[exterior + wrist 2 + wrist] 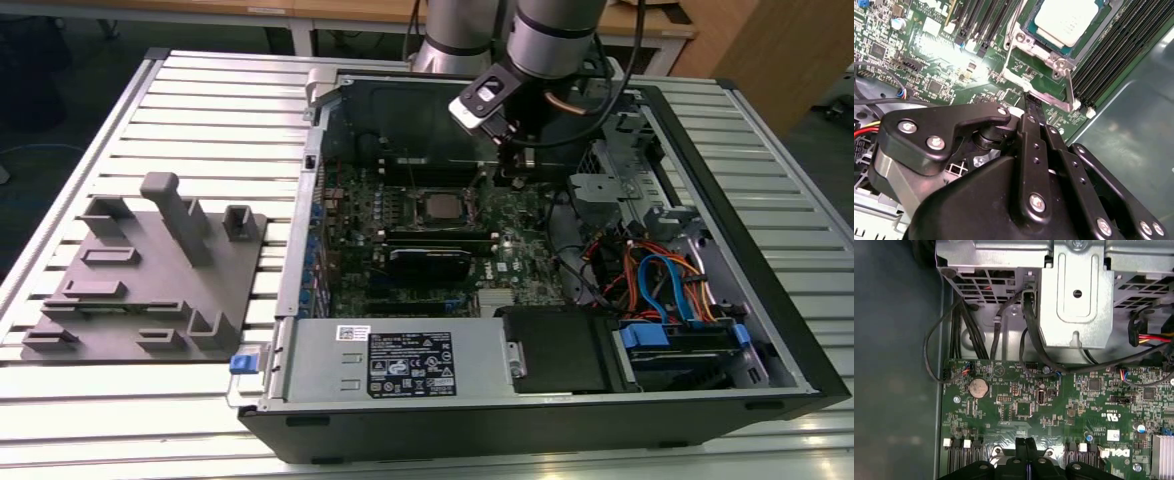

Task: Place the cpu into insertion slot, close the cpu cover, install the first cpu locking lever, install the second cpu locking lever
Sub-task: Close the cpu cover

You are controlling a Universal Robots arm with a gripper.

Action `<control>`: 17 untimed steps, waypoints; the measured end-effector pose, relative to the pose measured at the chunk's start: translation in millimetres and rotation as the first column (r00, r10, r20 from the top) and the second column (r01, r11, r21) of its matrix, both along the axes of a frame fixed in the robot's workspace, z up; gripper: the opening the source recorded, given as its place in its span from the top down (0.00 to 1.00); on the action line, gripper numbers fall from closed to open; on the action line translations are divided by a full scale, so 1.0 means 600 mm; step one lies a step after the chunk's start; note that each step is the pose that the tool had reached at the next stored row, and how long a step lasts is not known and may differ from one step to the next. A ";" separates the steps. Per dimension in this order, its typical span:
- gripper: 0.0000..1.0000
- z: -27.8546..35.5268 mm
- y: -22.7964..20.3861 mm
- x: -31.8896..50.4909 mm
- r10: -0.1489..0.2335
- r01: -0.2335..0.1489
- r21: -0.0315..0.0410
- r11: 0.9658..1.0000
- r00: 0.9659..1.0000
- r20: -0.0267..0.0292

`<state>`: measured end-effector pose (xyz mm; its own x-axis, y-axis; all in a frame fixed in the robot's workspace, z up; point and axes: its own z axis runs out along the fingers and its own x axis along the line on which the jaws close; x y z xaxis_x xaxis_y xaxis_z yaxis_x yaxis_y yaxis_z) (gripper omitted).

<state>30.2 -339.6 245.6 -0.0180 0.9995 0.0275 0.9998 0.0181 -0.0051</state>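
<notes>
The cpu (1069, 20), a silver-topped square, lies in the insertion slot (1022, 36) on the green board; in the exterior view the cpu (438, 207) sits mid-board inside the open computer case. The cpu cover (1051, 97), a thin silvery frame, stands tilted up from the slot's edge on the gripper's side, with the board showing through its opening. My gripper (1032, 107) is shut, fingertips pressed together with nothing between them, just short of the cover's raised edge. In the first wrist view the gripper (1026, 442) hovers low over the board. In the exterior view the gripper (513, 168) hangs to the right of the cpu.
Long black memory slots (1114, 55) run beside the socket. A grey metal drive cage (1076, 295) and black cables (999, 330) lie past the board's edge. Coloured cables (667, 280) fill the case's right side. A grey fixture block (147, 270) stands on the table at the exterior view's left.
</notes>
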 end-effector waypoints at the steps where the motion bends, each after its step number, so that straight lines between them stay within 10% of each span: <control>1: 0.90 0.000 0.0000 -0.001 0.000 0.000 0.000 1.000 1.000 0.000; 17: 0.90 0.000 0.0000 -0.010 0.000 0.000 0.000 1.000 1.000 0.000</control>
<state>24.0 -339.6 245.6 -0.0181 0.9995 0.0275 0.9998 0.0182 -0.0051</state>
